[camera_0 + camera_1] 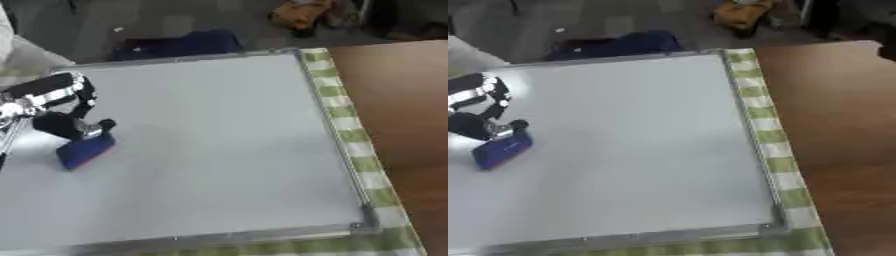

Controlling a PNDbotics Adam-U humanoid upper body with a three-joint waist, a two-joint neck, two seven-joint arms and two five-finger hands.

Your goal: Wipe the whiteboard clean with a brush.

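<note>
Left hand (63,116): black with silver joints, entering from the left edge, fingers curled down and clamped on the top of the brush (thumb side not clearly separable from the rest).
Right hand: in neither view.
Brush (86,149): small blue rectangular block with a reddish tinge along its lower side, held under the left hand, lying flat on the whiteboard near its left side, tilted with the far end toward upper right.
Whiteboard (219,145): large pale grey-white rectangular panel in a thin silver metal frame, lying flat and slightly askew, filling most of both views; no markings legible on the surface around the brush.
Cloth (350,135): green-and-white checked fabric, spread beneath the whiteboard, showing as a strip along the right and near edges.
Table (402,110): brown wooden top, bare to the right of the cloth.
Dark blue bundle (179,45): soft shape just beyond the far edge of the whiteboard (kind of object not discernible).
Yellow-brown item (302,14): farther back on the floor, well apart from the board, shape unclear.
</note>
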